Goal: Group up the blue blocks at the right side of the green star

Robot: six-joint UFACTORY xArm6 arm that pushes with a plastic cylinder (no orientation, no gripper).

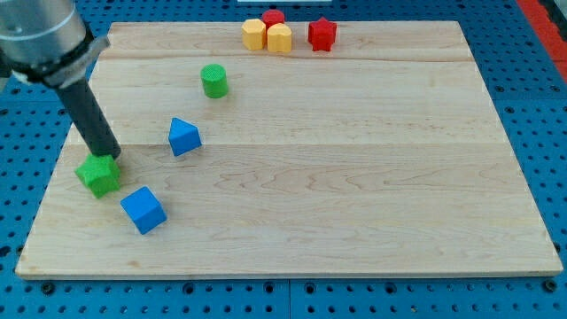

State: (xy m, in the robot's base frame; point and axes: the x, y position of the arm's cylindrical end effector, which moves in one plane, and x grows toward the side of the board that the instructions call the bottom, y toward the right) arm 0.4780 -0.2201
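Observation:
The green star (97,175) lies near the board's left edge. My tip (112,159) rests against the star's upper right side, the dark rod rising to the view's upper left. A blue cube (143,210) sits just below and to the right of the star. A blue triangular block (184,136) sits further right and higher, apart from the tip.
A green cylinder (213,81) stands above the blue triangular block. At the view's top edge sit two yellow blocks (255,35) (280,39), a red block (273,18) behind them and a red star (322,35). The wooden board (354,177) lies on a blue perforated table.

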